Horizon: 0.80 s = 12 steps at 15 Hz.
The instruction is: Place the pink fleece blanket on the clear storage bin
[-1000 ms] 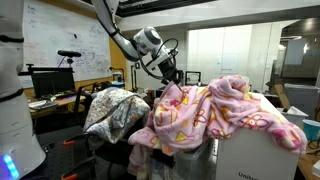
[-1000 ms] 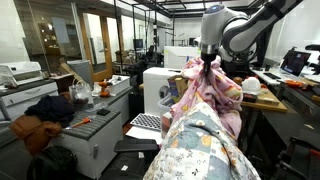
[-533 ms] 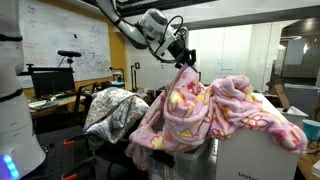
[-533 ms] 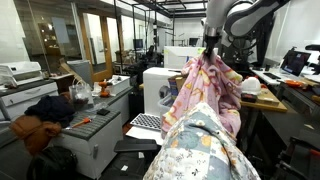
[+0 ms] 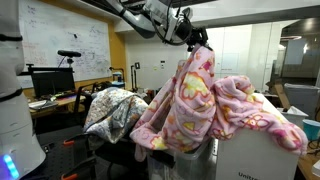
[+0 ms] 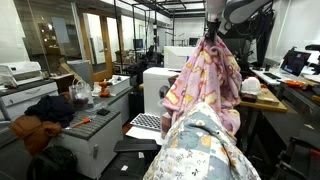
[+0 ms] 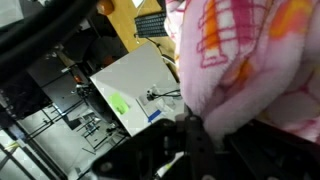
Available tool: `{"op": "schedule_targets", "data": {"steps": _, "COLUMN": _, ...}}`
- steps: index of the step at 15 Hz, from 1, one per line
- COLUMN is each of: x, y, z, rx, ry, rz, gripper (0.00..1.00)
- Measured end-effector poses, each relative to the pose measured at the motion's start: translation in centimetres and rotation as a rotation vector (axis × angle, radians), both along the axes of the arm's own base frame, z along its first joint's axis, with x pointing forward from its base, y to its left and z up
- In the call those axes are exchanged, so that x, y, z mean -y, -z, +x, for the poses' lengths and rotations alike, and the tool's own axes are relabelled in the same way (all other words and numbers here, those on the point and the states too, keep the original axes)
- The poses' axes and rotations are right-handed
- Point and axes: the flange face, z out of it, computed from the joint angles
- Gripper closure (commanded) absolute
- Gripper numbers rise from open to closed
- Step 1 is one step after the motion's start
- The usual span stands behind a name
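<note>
One pinched fold carries the pink fleece blanket (image 5: 195, 100), which hangs in a tall peak from the gripper (image 5: 195, 42). Its jaws are nearly closed on the cloth, and lower folds heap over a white box (image 5: 255, 152). It looks soft, light and limp, best held by bunched fleece.

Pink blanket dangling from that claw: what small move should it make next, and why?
Probably lift a little higher. The gripper is shut on the top of the pink fleece blanket, but its lower folds lie heaped on the white box, so moving sideways now would likely drag it.
</note>
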Motion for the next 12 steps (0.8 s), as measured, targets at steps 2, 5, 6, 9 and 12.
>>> {"op": "schedule_targets", "data": {"steps": 2, "x": 0.7, "y": -2.4, "z": 0.3, "rx": 0.042, "ry": 0.056, "rz": -0.063, "gripper": 0.98}}
{"op": "schedule_targets", "data": {"steps": 5, "x": 1.8, "y": -5.8, "z": 0.5, "rx": 0.095, "ry": 0.143, "rz": -0.168, "gripper": 0.98}}
{"op": "schedule_targets", "data": {"steps": 6, "x": 2.2, "y": -6.6, "z": 0.4, "rx": 0.107, "ry": 0.172, "rz": -0.202, "gripper": 0.98}}
{"op": "schedule_targets", "data": {"steps": 9, "x": 3.3, "y": -8.4, "z": 0.4, "rx": 0.137, "ry": 0.255, "rz": -0.299, "gripper": 0.98}}
{"op": "schedule_targets", "data": {"steps": 12, "x": 3.5, "y": -8.7, "z": 0.7, "rx": 0.140, "ry": 0.292, "rz": -0.362, "gripper": 0.98}}
